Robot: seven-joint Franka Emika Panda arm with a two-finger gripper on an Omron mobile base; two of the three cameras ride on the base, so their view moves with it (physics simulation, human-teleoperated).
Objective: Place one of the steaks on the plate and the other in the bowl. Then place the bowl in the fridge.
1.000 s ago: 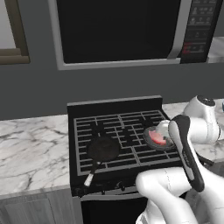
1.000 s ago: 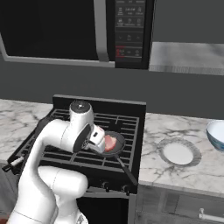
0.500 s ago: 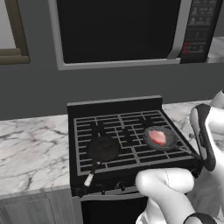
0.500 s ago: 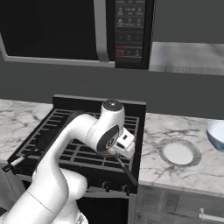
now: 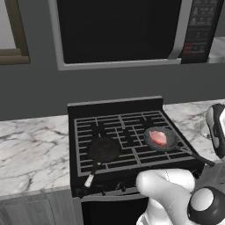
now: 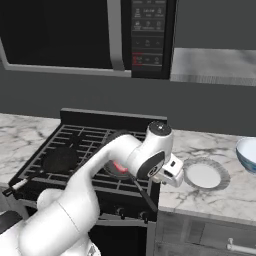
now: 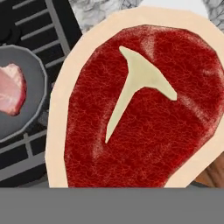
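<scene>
**Room around my hand**

The red steak (image 7: pixel 140 105) crowds the space right before me. Beside me the plate (image 6: pixel 204 175) lies bare on open marble counter (image 6: pixel 220 195); the bowl (image 6: pixel 247 154) stands just past it. Both frying pans (image 5: pixel 103 149) occupy the stove grates (image 5: pixel 127 132).

My two base cameras look down on the stove (image 5: pixel 127 140) from the front; my hand camera sits close over the red steak (image 7: pixel 140 109).

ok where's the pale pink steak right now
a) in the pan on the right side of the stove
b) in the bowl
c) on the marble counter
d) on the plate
a, the pale pink steak lies inside the dark frying pan on the stove's right side, while the plate sits bare on the counter.
</scene>
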